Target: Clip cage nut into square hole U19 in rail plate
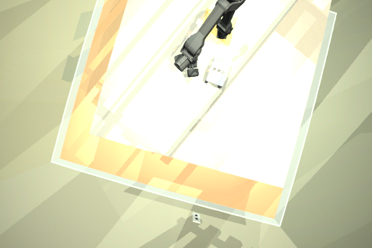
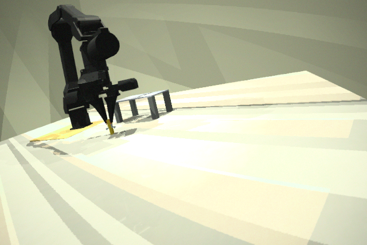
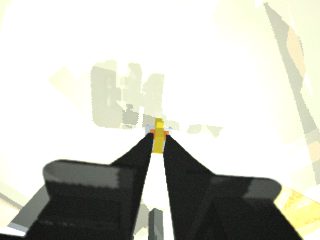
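Note:
The cage nut (image 2: 110, 128) (image 3: 159, 131) is small, with a narrow upright yellow part, pale flanges and orange wings at its sides. It stands low at the table surface. My gripper (image 2: 108, 121) (image 3: 158, 138) is shut on the cage nut, one dark fingertip at each side of it. In the top view the arm hides the fingertips and the nut. The rail plate (image 1: 215, 79) (image 2: 145, 95) is pale and stands level on dark legs beside the gripper. Its holes are washed out by glare, and the U19 mark cannot be read.
The rail plate's legs (image 2: 153, 107) stand close to the gripper. The arm's base is on a yellow patch (image 1: 227, 38) (image 2: 53, 136). A small pale plate with two dark spots (image 1: 196, 221) is beyond the table edge. Strong patterned shadows cross the pale table (image 2: 225, 147).

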